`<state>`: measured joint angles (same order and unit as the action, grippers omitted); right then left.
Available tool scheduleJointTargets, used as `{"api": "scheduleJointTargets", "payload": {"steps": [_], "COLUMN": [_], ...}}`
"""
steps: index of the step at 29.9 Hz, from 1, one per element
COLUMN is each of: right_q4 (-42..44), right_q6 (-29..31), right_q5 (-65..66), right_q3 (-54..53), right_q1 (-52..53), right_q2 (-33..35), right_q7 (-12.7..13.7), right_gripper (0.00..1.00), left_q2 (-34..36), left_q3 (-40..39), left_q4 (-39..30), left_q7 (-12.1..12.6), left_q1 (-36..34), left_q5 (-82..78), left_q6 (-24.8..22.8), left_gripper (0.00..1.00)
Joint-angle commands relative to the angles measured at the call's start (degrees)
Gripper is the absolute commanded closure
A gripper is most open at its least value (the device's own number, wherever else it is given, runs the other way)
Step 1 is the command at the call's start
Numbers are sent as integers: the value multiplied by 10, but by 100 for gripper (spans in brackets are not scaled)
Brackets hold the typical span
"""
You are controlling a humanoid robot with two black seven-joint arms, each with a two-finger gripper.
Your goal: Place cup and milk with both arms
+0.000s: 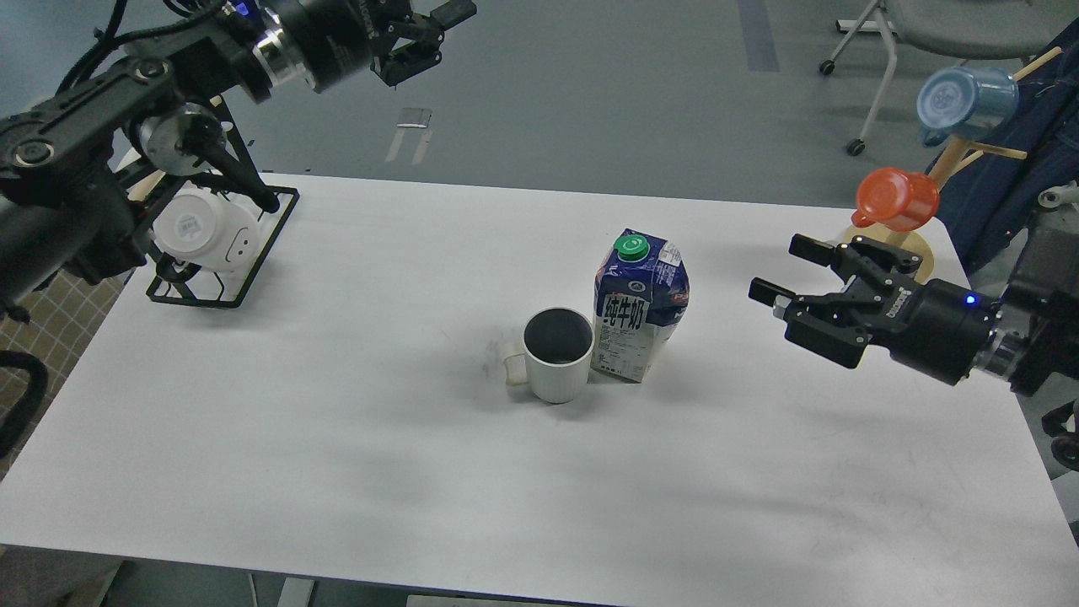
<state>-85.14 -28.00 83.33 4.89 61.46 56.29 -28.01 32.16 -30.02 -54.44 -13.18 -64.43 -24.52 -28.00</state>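
The white ribbed cup with a dark inside stands upright near the middle of the white table, its handle to the left. The milk carton, blue above and white below with a green cap, stands upright right beside it on its right. My right gripper is open and empty, well to the right of the carton and above the table. My left gripper is raised high at the upper left, beyond the table's far edge; its fingers look spread and empty.
A black wire rack with a white mug lying in it stands at the table's far left. A wooden cup tree at the far right corner holds an orange cup and a translucent blue cup. A chair stands behind.
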Motion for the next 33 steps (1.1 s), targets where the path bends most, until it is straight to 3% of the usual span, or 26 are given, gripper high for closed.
{"api": "scheduleJointTargets", "payload": {"steps": [1, 6, 11, 14, 19, 21, 28, 33], "right_q4": [9, 79, 246, 402, 615, 661, 714, 712], "right_q6": [0, 159, 259, 303, 385, 402, 446, 467], "right_q5": [-128, -248, -357, -384, -424, -435, -506, -562], "right_q3": [-83, -198, -287, -321, -377, -389, -408, -408], "right_q1": [33, 47, 52, 84, 128, 138, 131, 88], "right_q2": [7, -19, -149, -256, -412, -454, -520, -547], "right_q7": [0, 0, 0, 0, 0, 0, 0, 0], "right_gripper": [14, 12, 3, 0, 0, 0, 0, 0], "left_q2": [0, -1, -23, -58, -117, -127, -164, -194], "left_q3": [-5, -11, -21, -32, -73, -67, -66, -65], "left_q4": [6, 10, 50, 87, 137, 151, 238, 327], "left_q7": [0, -2, -10, -13, -31, -33, -31, -32], "left_q1": [-1, -1, -1, -1, -1, -1, -2, -1], "left_q5": [0, 3, 6, 8, 10, 10, 10, 10], "left_q6": [0, 0, 0, 0, 64, 72, 56, 0], "left_gripper": [4, 3, 2, 2, 2, 2, 2, 2]}}
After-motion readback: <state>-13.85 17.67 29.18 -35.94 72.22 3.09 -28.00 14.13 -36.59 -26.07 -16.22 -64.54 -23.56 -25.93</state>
